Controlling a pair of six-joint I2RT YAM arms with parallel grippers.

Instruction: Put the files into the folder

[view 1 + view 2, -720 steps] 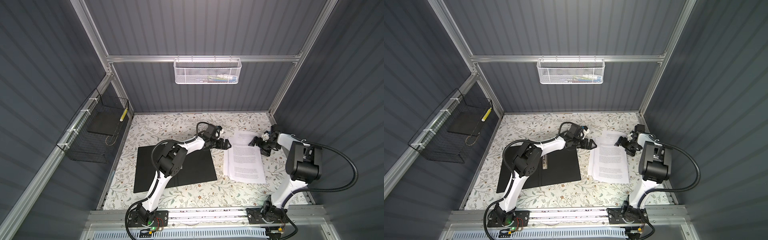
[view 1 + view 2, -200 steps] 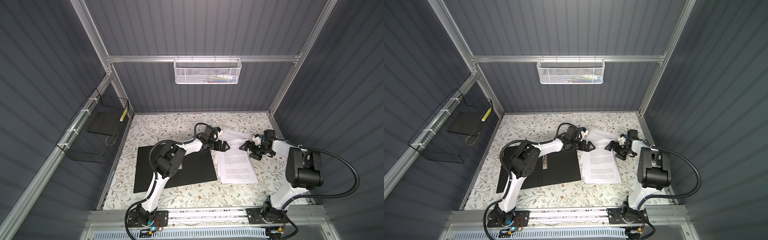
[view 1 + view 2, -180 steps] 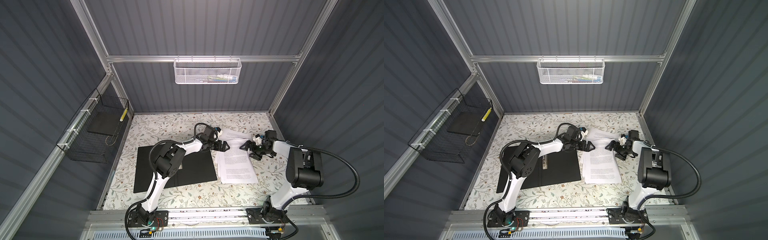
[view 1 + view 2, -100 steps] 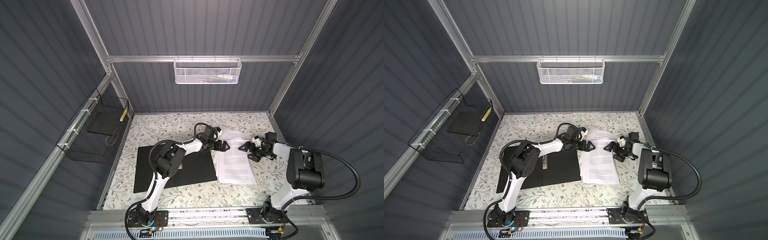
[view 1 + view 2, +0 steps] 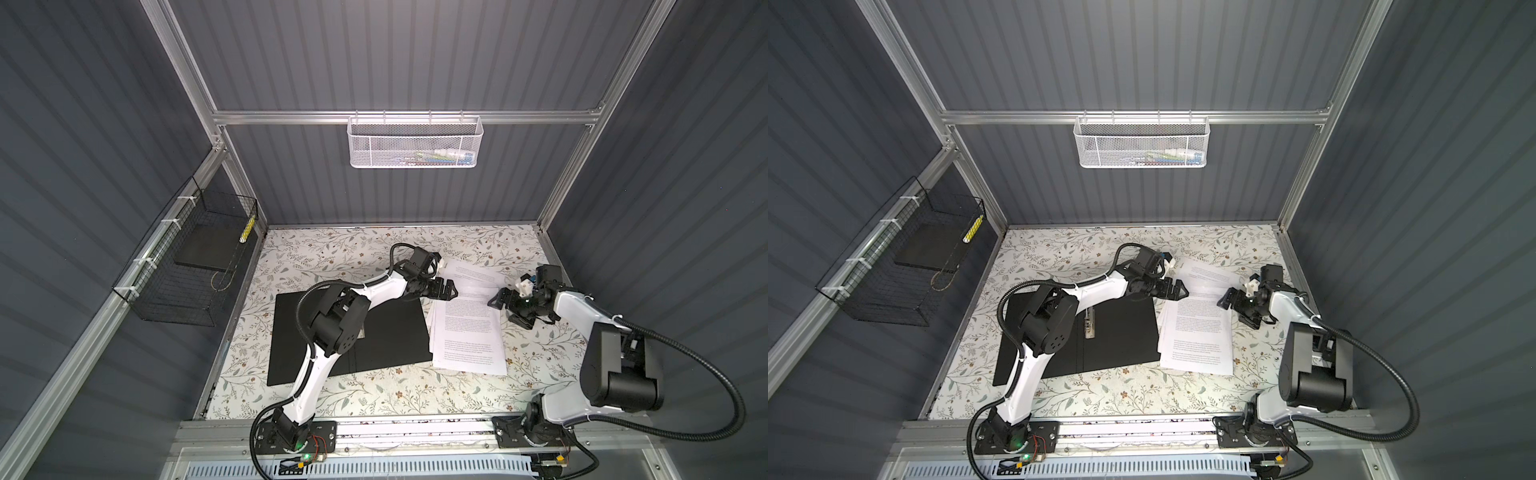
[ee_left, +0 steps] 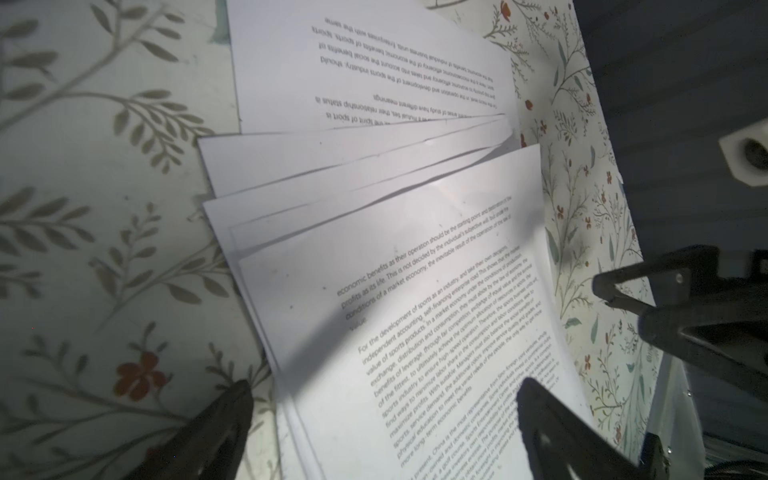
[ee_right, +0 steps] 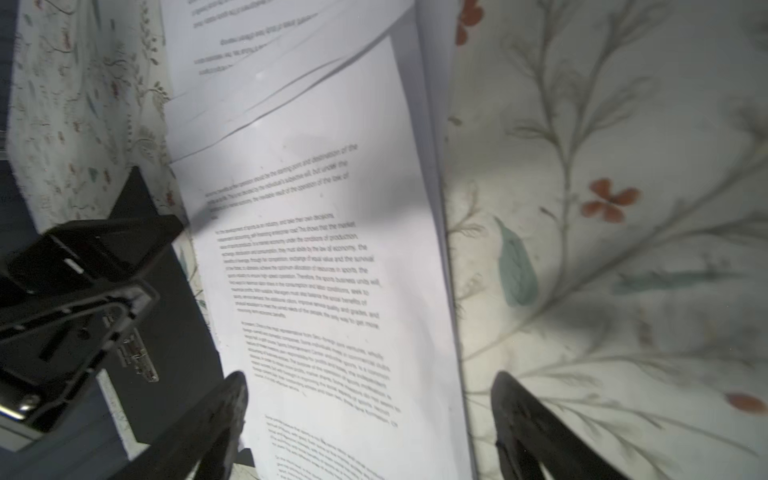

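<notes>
The files [image 5: 467, 332] [image 5: 1198, 332] lie fanned out on the floral tabletop, their left edge right beside the folder. The folder [image 5: 386, 332] [image 5: 1121, 328] lies open and flat, black inside up, with its metal clip [image 5: 1089, 326] near the middle fold. My left gripper [image 5: 451, 289] [image 5: 1177, 289] [image 6: 384, 388] is open, low over the far left corner of the files [image 6: 374, 208]. My right gripper [image 5: 507, 309] [image 5: 1235, 311] [image 7: 370, 380] is open too, straddling the right edge of the files [image 7: 311, 208]. Neither holds anything.
A black wire basket [image 5: 187, 266] on the left wall holds a plain black slab. A white mesh basket [image 5: 413, 143] hangs on the back wall. Aluminium frame posts [image 5: 552, 199] and grey walls close the table in on three sides.
My right gripper has moved left along the table and the files have slid with it toward the folder. My left gripper has barely moved.
</notes>
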